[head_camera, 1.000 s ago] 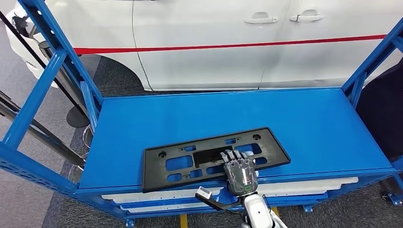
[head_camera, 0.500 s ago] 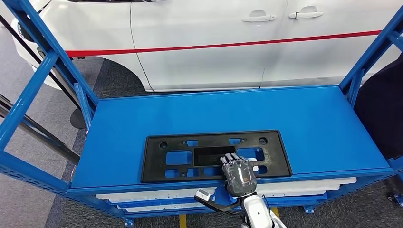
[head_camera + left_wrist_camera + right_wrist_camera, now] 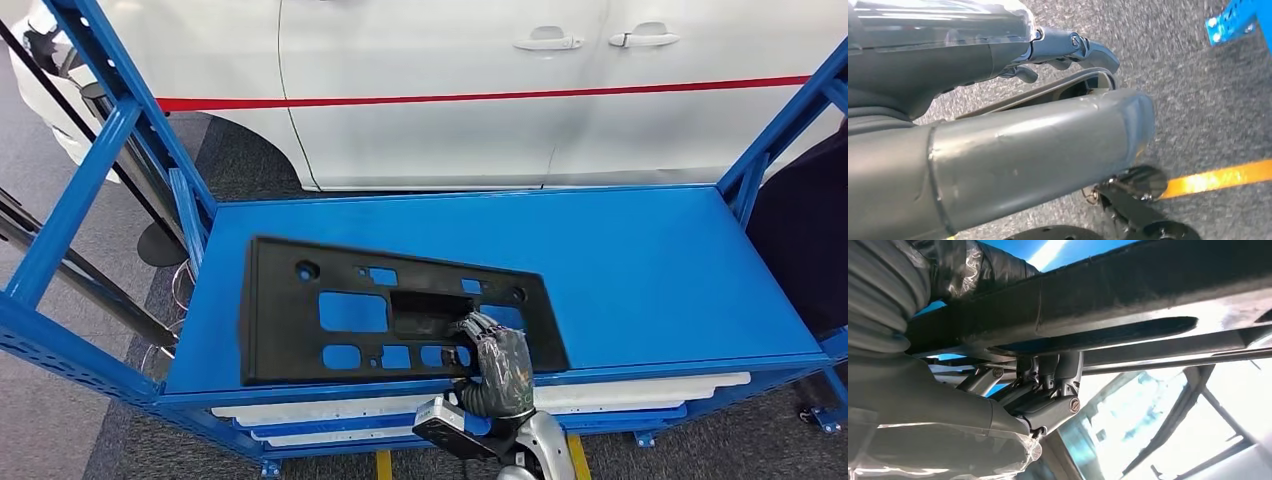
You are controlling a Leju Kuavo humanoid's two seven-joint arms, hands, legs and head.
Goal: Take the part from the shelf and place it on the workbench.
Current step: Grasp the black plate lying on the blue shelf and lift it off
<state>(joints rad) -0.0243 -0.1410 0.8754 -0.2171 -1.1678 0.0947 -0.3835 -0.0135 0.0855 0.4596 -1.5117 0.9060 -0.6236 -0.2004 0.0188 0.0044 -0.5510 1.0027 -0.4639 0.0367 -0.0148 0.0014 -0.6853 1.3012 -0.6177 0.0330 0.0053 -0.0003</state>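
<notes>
The part is a flat black plastic plate [image 3: 300, 320] with several cut-outs. It hangs tilted above the blue shelf board [image 3: 640, 260], its left end raised and nearer to me. My right hand [image 3: 497, 365] grips the plate's near edge towards its right end, fingers over the top face. In the right wrist view the fingers [image 3: 1048, 385] clamp the dark plate [image 3: 1148, 285] from below. My left hand [image 3: 998, 150] hangs over grey carpet, holding nothing.
Blue shelf uprights [image 3: 100, 150] stand left and right [image 3: 780, 130]. White panels [image 3: 330, 410] lie on the lower level. A white car [image 3: 450, 90] stands right behind the shelf. A dark shape [image 3: 800, 240] is at the right edge. An orange floor line [image 3: 1218, 177] runs below.
The plate lay flat on the shelf board; now it is lifted and swung left, left end up. My right hand has closed on its near edge and risen.
</notes>
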